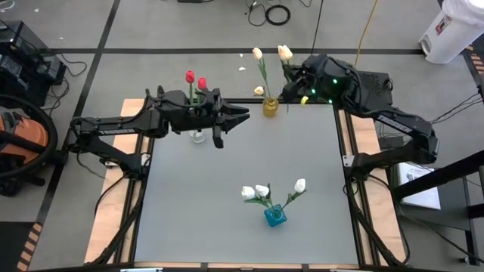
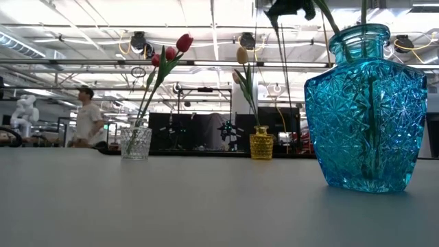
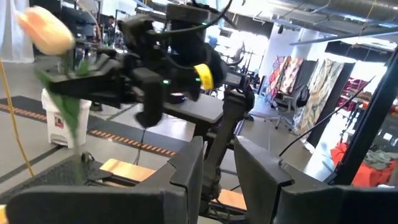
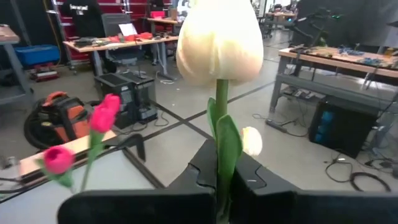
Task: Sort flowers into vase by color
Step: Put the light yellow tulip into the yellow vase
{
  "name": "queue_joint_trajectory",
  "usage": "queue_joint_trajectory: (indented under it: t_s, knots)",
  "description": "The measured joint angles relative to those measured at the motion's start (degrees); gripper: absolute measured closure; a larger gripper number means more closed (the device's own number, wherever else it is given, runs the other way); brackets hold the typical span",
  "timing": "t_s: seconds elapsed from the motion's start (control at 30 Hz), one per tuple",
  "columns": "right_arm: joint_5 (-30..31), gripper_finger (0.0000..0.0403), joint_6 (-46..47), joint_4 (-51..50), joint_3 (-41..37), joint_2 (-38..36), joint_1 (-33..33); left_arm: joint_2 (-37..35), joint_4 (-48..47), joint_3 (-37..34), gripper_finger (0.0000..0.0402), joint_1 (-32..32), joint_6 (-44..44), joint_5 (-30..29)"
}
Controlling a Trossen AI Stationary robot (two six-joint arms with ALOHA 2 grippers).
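Right up against my low camera sits the blue vase (image 2: 365,110), which the overhead shows near the front middle of the desk (image 1: 242,162) with three white tulips (image 1: 261,192) already in it. Further back on the left there's a clear glass vase (image 2: 136,142) holding two red tulips (image 2: 173,49), and the yellow vase (image 2: 261,144) at the back edge has a cream tulip (image 1: 257,54) standing in it. My right claw (image 4: 222,180) is hanging just behind and beside that yellow vase, clamped on the stem of another cream tulip (image 4: 219,38), head pointing up; in the right wrist cam the bloom fills the top middle of the frame with the green stem pinched between the two fingers. Can't really tell from overhead whether that stem's bottom end is in the vase or just next to it. The left claw (image 1: 229,121) is parked over the desk just beside the clear vase, pointing toward the right arm, and it's holding nothing; the left wrist cam shows the fingers (image 3: 189,168) parted with a gap between them. From that cam I can also see the right arm across the way with its cream flower sticking up. One person (image 2: 88,116) is walking around in the room behind the desk.
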Motion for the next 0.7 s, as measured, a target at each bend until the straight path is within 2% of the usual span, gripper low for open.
queue_joint_trajectory:
  t_s: [0.17,0.43,0.7]
  knots:
    - [-1.29,0.0402,-1.86,3.23,0.0,2.57,-4.16,0.02,-0.02,0.0,0.0304,-0.15,-1.57,0.02]
    - [-11.22,0.0402,-2.0,7.97,0.0,7.3,-10.57,0.02,-0.03,0.0,0.0304,-0.39,-2.53,0.02]
    - [-16.58,0.0402,-1.1,14.57,0.04,10.95,-13.64,-0.11,-0.05,0.0,0.0304,-0.39,-2.55,0.02]
